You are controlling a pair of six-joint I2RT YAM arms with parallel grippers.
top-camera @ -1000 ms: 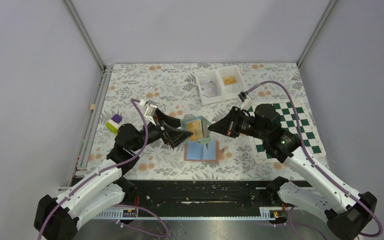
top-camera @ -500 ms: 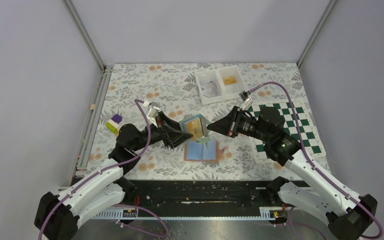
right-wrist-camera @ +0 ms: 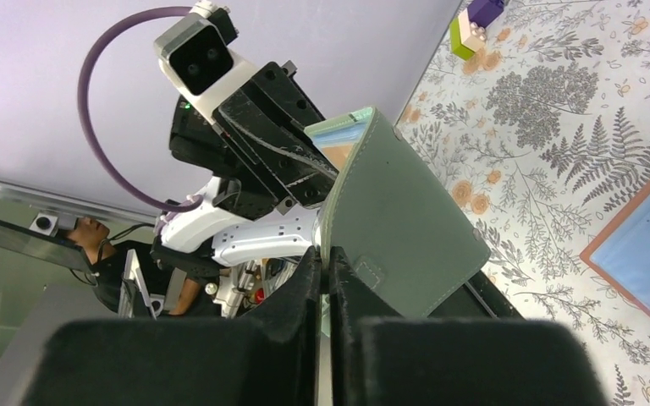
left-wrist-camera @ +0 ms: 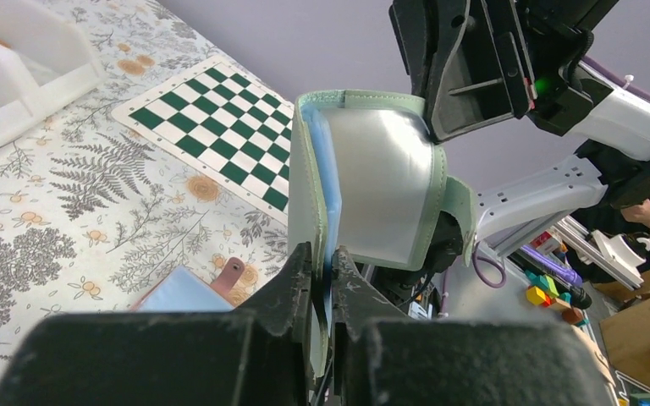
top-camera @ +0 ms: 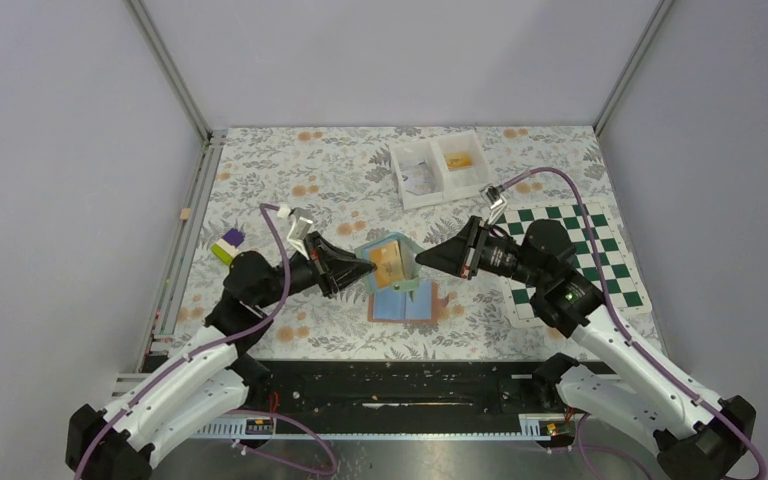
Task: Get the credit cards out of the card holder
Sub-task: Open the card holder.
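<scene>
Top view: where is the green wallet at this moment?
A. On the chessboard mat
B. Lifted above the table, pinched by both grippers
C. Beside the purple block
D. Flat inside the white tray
B: the green wallet is up off the table, with the left gripper shut on one edge and the right gripper shut on the opposite edge.

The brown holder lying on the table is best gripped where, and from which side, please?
Probably its small tab, on the right edge: the holder lies open and flat, and only the tab juts out. Approach low from the right and pinch it.
</scene>
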